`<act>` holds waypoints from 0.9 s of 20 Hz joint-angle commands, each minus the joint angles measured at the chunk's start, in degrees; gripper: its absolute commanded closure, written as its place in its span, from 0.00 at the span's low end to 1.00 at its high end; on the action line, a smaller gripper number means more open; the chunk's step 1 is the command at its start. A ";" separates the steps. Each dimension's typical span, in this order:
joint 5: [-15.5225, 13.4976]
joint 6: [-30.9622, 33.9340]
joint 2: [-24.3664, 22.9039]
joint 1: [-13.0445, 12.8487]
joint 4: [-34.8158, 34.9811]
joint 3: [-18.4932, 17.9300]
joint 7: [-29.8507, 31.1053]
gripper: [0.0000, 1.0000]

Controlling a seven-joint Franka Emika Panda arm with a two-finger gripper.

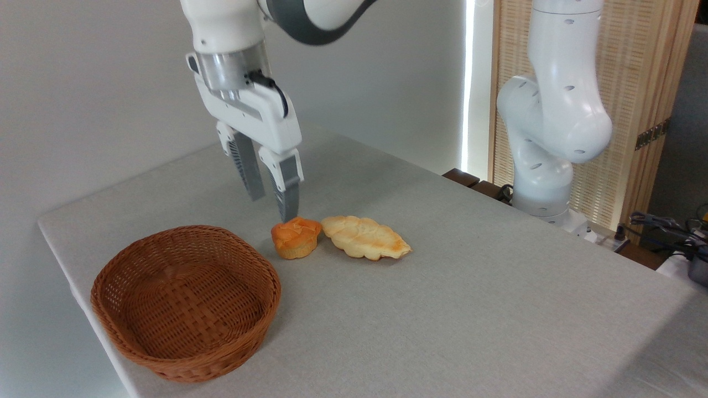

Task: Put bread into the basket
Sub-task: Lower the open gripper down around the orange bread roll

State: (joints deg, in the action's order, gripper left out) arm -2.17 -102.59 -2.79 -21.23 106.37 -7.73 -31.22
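here's the tabletop [470, 287], a wide pale grey cloth-covered surface filling most of the view, its far corner running back toward the wall. over on the right stands the white arm base [547, 110], big rounded joints stacked up at the tabletop's far edge, in front of a slatted wooden screen [636, 83]. the arm's upper link swings across the top of the picture and comes down at the left, wrist pointing at the tabletop.

next in size, the basket [185, 301], round, shallow, reddish-brown wicker, sitting near the left front corner with nothing inside it. its woven floor is in plain sight.

now the claw [271, 207], white body with a metal collar above, two grey ribbed fingers [250, 174] hanging down with a wide gap between them, fully open and gripping nothing. it's tilted a touch, the nearer fingertip pointing down toward the bread's top; whether it touches i can't tell.

the braided loaf [365, 237], pale gold and oval, lies on the cloth just right of the bread, their ends just about meeting.

and smallest, the bread [296, 237], deep orange, lumpy dome, muffin-shaped, upright on the tabletop just beside the basket's right rim, outside it.
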 commanded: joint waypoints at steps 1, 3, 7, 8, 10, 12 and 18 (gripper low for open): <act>-0.20 -1.47 -1.43 -1.45 5.59 -0.36 -2.35 0.00; -1.25 -3.75 -1.52 -1.89 8.22 -0.27 -3.49 0.00; -4.07 -5.87 -1.61 -4.00 12.01 -0.27 -4.46 0.00; -4.94 -6.22 -1.52 -4.26 12.28 -0.27 -5.33 0.00; -8.10 -7.62 -0.99 -4.35 12.89 -0.27 -8.23 0.00; -8.29 -7.98 -0.47 -4.44 12.98 -0.27 -8.68 0.00; -7.85 -9.91 2.43 -4.44 12.90 -0.36 -10.18 0.00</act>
State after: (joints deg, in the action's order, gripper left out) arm -9.27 -111.05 -1.94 -25.36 119.20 -7.58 -39.36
